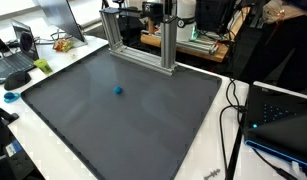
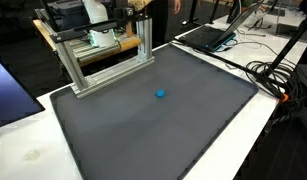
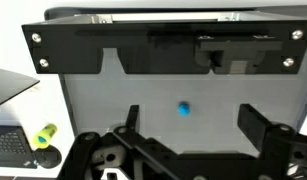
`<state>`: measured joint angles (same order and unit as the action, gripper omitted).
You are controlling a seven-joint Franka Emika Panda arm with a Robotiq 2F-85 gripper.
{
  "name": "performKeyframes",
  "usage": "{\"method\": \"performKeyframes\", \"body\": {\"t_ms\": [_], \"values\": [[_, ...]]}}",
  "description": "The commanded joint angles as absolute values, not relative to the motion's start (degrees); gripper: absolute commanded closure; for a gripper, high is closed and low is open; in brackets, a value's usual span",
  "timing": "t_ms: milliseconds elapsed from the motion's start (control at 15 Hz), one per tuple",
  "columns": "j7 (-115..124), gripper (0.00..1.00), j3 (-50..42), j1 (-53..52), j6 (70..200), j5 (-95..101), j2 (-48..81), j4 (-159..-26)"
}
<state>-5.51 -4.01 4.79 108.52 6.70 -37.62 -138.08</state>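
A small blue ball [image 1: 118, 89] lies alone on a large dark grey mat [image 1: 143, 125] and shows in both exterior views [image 2: 160, 95]. In the wrist view the ball [image 3: 183, 108] lies on the mat between and a little beyond my two black fingers. My gripper [image 3: 193, 125] is open and empty, high above the mat. The gripper does not show in the exterior views.
An aluminium frame [image 1: 143, 40] [image 2: 103, 55] stands at the mat's far edge; in the wrist view it shows as a black bar [image 3: 163, 50]. Laptops [image 1: 18, 60] [image 2: 208, 35], cables [image 1: 233, 110] [image 2: 278, 75] and a yellow-green object [image 3: 45, 133] lie on the white table around the mat.
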Motion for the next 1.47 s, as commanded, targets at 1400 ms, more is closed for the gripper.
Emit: {"method": "performKeyframes", "body": {"t_ms": [1400], "values": [[-0.4,0.0,1.0,-1.0,117.0,1.7,-40.6,-150.6]]}}
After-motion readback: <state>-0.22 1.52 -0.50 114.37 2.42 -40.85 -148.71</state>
